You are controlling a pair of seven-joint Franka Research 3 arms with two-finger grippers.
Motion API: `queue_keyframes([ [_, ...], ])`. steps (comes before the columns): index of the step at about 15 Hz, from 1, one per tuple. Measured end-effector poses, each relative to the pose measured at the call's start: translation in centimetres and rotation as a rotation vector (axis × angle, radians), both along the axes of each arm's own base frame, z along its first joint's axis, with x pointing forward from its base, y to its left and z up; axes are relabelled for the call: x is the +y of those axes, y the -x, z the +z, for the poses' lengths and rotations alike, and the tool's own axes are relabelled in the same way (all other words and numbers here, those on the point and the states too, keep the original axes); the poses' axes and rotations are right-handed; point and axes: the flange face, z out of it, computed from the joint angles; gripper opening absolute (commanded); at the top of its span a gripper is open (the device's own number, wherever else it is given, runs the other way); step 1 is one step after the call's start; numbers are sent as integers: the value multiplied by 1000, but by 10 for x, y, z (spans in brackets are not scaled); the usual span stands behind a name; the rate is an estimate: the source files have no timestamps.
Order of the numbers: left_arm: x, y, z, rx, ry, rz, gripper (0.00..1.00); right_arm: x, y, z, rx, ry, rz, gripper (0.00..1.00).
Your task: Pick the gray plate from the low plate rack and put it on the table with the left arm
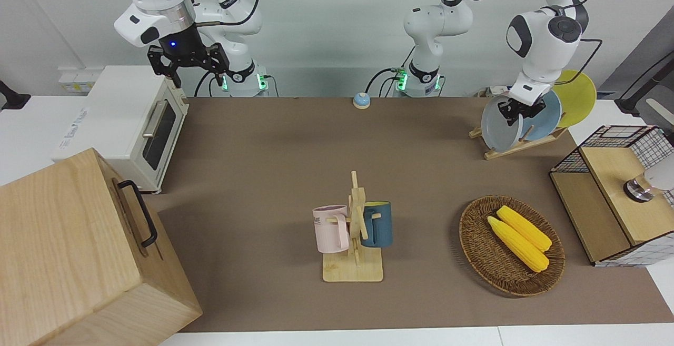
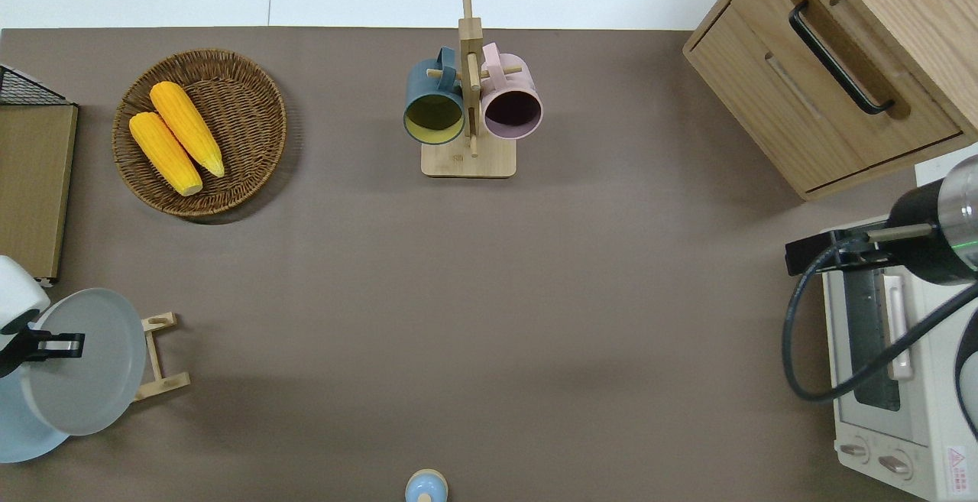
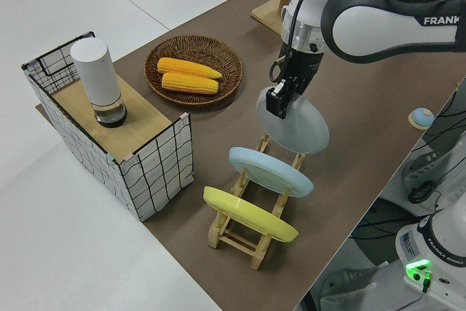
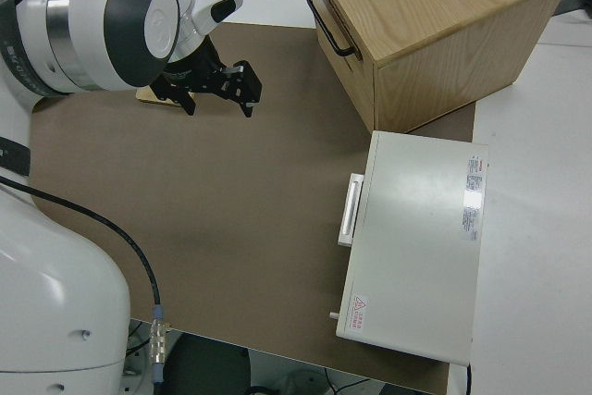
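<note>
Left pincer is clamping the rim of the gray plate, fingers closed on its upper edge. Plate is tilting, lifted over the end of the low plate rack that lies farthest from the wire-sided box; whether its lower edge is touching the rack rails cannot be told. Light-blue plate is leaning in the next slot of the rack, yellow plate in the slot after it. Rack is sitting on the tabletop toward the left arm's end, nearer to the robots than the wicker basket holding two corn cobs. Mug stand with a pink and a dark-blue mug is standing near the tabletop middle, well apart from the rack. Right arm is parked, right pincer with fingers spread apart and holding nothing.
</note>
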Motion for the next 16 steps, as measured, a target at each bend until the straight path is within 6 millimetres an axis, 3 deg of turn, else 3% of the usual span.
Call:
queue_keyframes([
  [6,-24,-2,67,21,-24,-20,0,0,0,0,0,0,0,990],
  [16,-56,6,87,50,174,10,0,0,0,0,0,0,0,990],
])
